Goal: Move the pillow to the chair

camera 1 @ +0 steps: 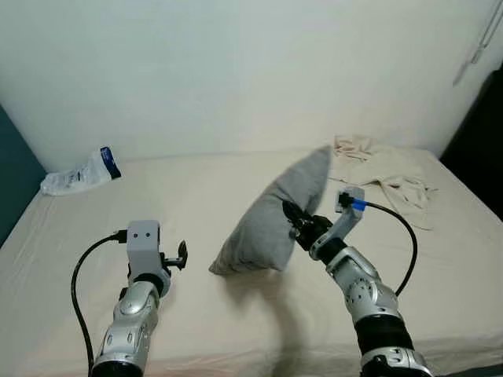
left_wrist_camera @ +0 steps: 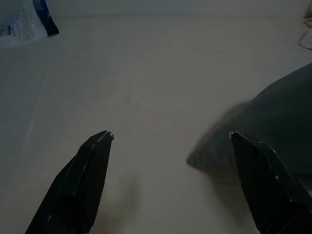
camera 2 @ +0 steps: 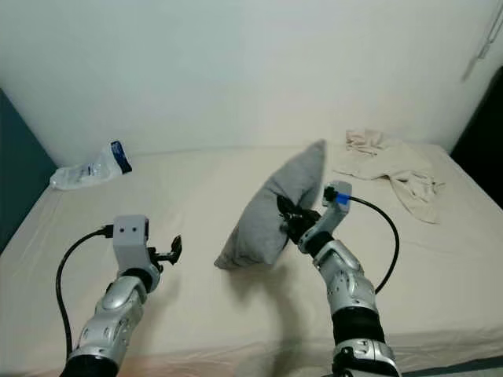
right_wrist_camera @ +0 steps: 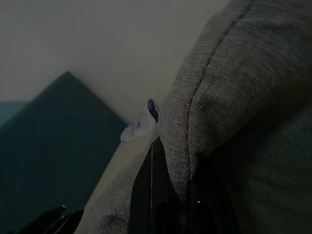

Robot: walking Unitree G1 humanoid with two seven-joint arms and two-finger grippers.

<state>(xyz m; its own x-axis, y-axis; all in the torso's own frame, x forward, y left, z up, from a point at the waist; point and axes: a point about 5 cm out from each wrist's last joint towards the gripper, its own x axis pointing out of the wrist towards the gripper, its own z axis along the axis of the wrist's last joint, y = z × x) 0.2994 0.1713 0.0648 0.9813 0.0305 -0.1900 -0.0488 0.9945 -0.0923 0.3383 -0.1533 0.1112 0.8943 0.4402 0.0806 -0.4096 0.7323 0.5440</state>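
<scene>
A grey pillow (camera 1: 275, 216) hangs tilted above the beige bed (camera 1: 196, 196), one corner raised toward the wall. My right gripper (camera 1: 293, 217) is shut on the pillow's right edge, with the fabric (right_wrist_camera: 195, 126) pinched between its black fingers (right_wrist_camera: 148, 190). My left gripper (camera 1: 179, 255) hovers over the bed to the left of the pillow, open with nothing between its fingers (left_wrist_camera: 92, 165). The pillow's lower corner (left_wrist_camera: 229, 146) is just ahead of the left gripper.
A white and blue plastic packet (camera 1: 82, 173) lies at the back left of the bed by the wall. A crumpled cream cloth (camera 1: 385, 169) lies at the back right. A dark teal surface (camera 1: 12, 173) borders the bed's left side.
</scene>
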